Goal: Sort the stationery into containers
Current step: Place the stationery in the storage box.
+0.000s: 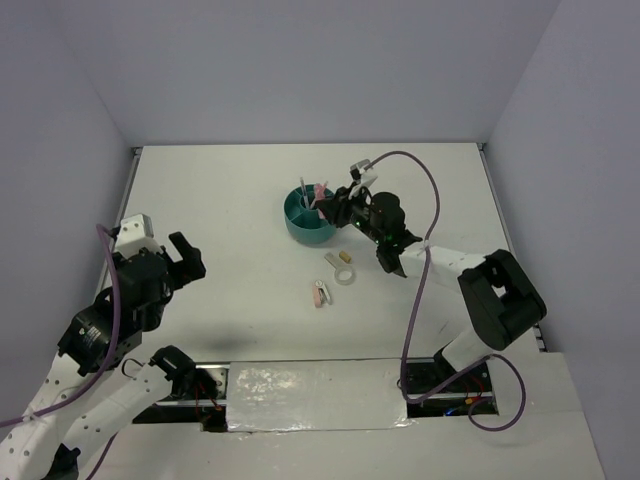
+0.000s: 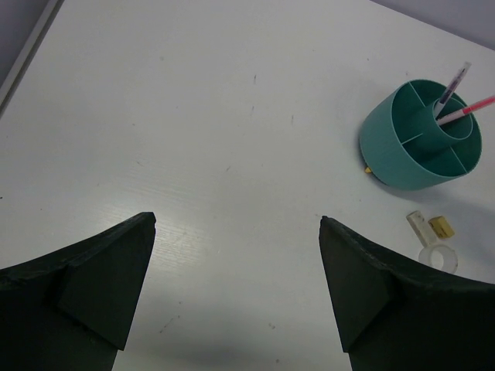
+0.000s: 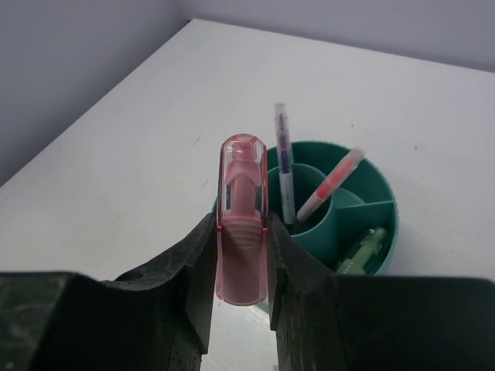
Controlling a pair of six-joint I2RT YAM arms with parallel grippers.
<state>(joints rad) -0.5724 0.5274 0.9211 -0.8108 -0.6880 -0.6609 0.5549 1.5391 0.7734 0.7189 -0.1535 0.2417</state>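
The round teal organiser (image 1: 300, 228) stands mid-table, with a thin grey pen (image 3: 283, 158) and a thin pink pen (image 3: 331, 185) upright in its central cup. A pale-green capsule (image 3: 362, 251) lies in one outer compartment. My right gripper (image 3: 240, 226) is shut on a pink capsule (image 3: 242, 193), holding it just above the organiser's near rim (image 3: 387, 193). My left gripper (image 2: 237, 232) is open and empty, far to the left of the organiser (image 2: 402, 158). A pink-white clip (image 1: 320, 294), a clear tape ring (image 1: 346, 275) and a small yellowish piece (image 1: 346, 257) lie on the table in front of the organiser.
A small pale strip (image 2: 418, 224) lies beside the yellowish piece (image 2: 442, 226) and the tape ring (image 2: 438, 257). Grey walls close the table at the back and both sides. A purple cable (image 1: 420, 190) loops over the right arm.
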